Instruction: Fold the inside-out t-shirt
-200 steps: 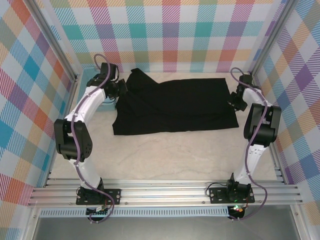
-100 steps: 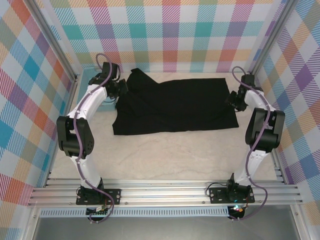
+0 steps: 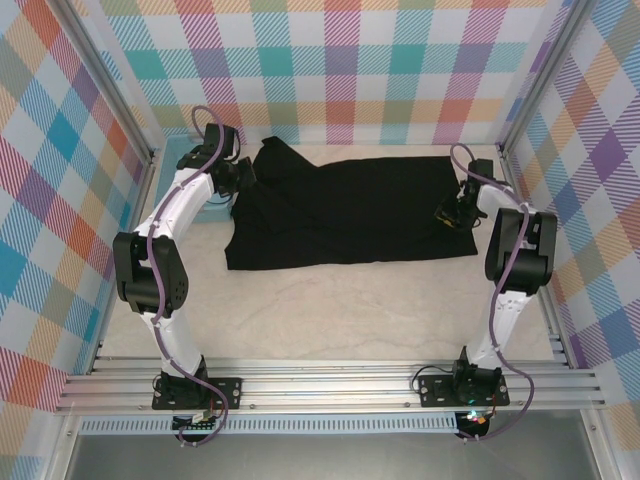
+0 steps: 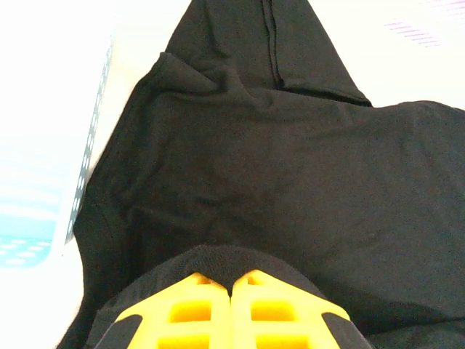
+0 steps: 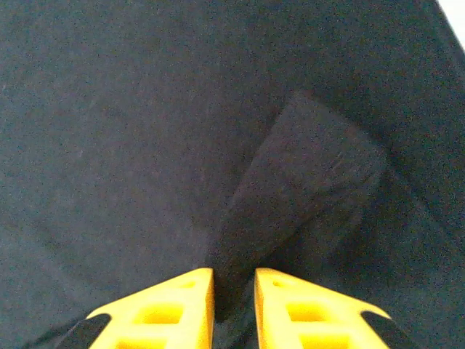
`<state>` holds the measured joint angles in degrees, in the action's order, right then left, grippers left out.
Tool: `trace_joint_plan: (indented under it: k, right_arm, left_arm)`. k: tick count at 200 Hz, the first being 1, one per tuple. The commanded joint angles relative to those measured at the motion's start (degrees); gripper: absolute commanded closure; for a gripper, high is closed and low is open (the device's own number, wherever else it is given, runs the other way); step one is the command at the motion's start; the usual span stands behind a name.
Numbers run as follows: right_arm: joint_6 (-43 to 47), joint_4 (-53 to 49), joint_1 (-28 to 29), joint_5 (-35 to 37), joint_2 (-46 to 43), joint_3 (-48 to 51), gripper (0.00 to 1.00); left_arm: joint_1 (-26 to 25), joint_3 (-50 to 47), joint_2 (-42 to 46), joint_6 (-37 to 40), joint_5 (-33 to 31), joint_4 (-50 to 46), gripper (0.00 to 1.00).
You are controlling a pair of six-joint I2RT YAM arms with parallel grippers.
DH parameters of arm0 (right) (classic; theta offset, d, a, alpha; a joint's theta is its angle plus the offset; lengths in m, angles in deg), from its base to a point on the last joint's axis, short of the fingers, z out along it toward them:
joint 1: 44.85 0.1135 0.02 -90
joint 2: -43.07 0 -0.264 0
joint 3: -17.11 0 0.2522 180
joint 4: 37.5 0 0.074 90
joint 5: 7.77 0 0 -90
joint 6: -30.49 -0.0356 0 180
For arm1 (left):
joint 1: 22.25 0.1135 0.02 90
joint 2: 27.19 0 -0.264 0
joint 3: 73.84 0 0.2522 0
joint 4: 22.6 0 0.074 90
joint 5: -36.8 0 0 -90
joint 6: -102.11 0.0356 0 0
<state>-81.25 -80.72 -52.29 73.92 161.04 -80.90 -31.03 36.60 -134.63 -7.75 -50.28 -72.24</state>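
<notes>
The black inside-out t-shirt (image 3: 350, 210) lies spread out flat on the tabletop (image 3: 350, 310). It sits close to the far edge and reaches almost from the left side to the right side. One part of it sticks up toward the far left corner, next to the light blue basket (image 3: 166, 165). The left gripper (image 3: 243, 178) is at the left end of the shirt. Its yellow fingers are squeezed tight together with a lip of black cloth bunched over their tips, so it looks like it has a pinch of the shirt. The right gripper (image 3: 450, 214) is at the right end. Its fingers are nearly together, and a little ridge of cloth runs up into the thin gap between them, so it seems to be pinching the shirt too. This looks like the grabbing step, just ahead of a fold, with one end in each gripper. Next, both arms would need to lift their ends a little and carry them across together, side by side. That way the cloth lies down smooth and does not slip out or crumple.
</notes>
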Motion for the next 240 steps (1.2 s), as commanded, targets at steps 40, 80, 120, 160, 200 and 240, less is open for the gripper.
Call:
trace_joint_plan:
  k: [40, 80, 120, 160, 200, 240]
  right_arm:
    - [1.0, 0.16, -0.67, 2.34, 6.05, -6.34, 0.81]
    - [0.29, -1.57, -0.78, 4.16, 7.07, -8.71, 0.81]
    - [0.22, -2.81, -0.8, 3.58, 8.5, -10.5, 0.81]
    - [1.49, -4.09, -0.88, 5.0, 8.42, -12.41, 0.81]
    - [3.37, -5.71, -1.13, 6.82, 6.89, -13.8, 0.8]
    - [3.99, -4.88, -0.98, 5.39, -0.49, -8.29, 0.71]
  left_arm:
    - [3.68, 2.3, 0.21, 0.17, 0.12, 0.61, 1.0]
    - [4.56, 2.12, 0.15, -0.9, 1.99, 1.67, 1.0]
    - [4.38, 3.5, -2.98, -1.54, 5.26, 2.07, 1.0]
    - [3.08, 6.86, -6.93, -1.31, 5.85, 1.87, 0.99]
    - [2.09, 15.37, -14.21, 0.0, 3.21, -0.51, 0.91]
    - [1.74, 27.65, -22.36, 1.95, 1.18, -5.75, 0.62]
